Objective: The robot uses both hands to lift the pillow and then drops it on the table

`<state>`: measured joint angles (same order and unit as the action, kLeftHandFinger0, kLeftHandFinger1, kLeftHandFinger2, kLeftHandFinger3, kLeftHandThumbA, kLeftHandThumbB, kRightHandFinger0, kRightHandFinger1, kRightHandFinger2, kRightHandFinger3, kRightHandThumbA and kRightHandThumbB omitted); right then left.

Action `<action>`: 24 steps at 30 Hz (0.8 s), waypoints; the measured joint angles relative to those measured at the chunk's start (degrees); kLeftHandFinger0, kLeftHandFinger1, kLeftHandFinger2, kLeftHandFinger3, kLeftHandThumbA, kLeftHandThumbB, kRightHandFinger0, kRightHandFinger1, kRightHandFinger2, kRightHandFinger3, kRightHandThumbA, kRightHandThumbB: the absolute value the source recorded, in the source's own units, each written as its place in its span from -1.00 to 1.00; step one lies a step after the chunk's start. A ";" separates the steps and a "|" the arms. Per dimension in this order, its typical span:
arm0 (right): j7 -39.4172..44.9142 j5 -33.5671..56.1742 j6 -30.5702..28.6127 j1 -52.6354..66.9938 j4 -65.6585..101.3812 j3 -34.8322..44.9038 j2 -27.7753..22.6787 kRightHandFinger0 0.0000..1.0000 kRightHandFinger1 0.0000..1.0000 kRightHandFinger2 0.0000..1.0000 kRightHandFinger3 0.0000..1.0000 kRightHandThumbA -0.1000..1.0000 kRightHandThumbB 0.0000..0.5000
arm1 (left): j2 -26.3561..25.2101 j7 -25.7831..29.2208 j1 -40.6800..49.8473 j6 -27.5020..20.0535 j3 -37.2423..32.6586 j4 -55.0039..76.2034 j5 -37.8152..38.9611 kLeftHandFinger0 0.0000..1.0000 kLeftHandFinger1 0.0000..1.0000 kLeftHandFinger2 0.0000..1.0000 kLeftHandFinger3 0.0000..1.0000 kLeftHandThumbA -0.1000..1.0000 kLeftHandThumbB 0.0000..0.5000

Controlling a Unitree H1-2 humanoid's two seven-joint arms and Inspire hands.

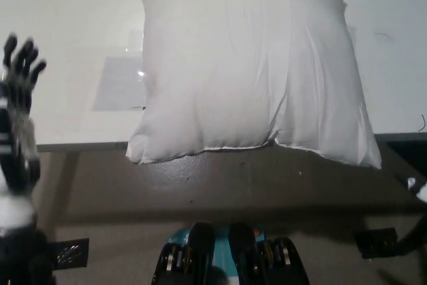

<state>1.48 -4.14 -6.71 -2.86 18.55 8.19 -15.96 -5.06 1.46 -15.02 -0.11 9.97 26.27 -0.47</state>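
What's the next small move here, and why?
Probably swing the left robot hand inward toward the pillow's left edge. It is raised with fingers spread, well apart from the pillow, which lies on the table overhanging the near edge. The right robot hand barely shows.

Dim, soft frame: glare on the table (120,81), motion-blurred left hand (17,98), shadowed floor.
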 measured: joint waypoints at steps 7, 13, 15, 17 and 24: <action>0.33 -0.89 7.48 -8.42 0.49 -0.95 0.10 1.00 1.00 1.00 1.00 1.00 0.21 | -0.35 -0.07 -8.23 8.91 -0.29 -2.29 -1.48 1.00 1.00 1.00 1.00 1.00 -0.38; 1.06 -1.55 13.84 -21.38 -0.81 -2.41 -0.10 1.00 1.00 1.00 1.00 1.00 0.22 | -0.77 -0.02 -15.25 13.94 -0.85 -10.02 -2.96 1.00 1.00 1.00 1.00 1.00 -0.30; 1.22 -1.87 15.82 -25.10 -3.25 -2.81 -0.13 1.00 1.00 1.00 1.00 1.00 0.32 | -0.91 0.06 -16.31 14.11 -1.09 -13.29 -3.54 1.00 1.00 1.00 1.00 1.00 -0.25; 1.31 -2.23 17.20 -28.09 -5.55 -2.98 -0.27 1.00 1.00 1.00 1.00 1.00 0.34 | -0.90 0.29 -16.59 14.09 -1.23 -15.95 -3.92 1.00 1.00 1.00 1.00 1.00 -0.24; 1.38 -3.04 18.83 -33.91 -14.77 -3.39 -1.51 1.00 1.00 1.00 1.00 1.00 0.16 | -0.91 1.41 -17.23 13.41 -1.34 -22.31 -4.79 1.00 1.00 1.00 1.00 1.00 -0.44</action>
<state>2.86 -7.18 12.13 -36.76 3.78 4.80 -17.46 -5.97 2.87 -32.26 13.29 8.63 3.96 -5.26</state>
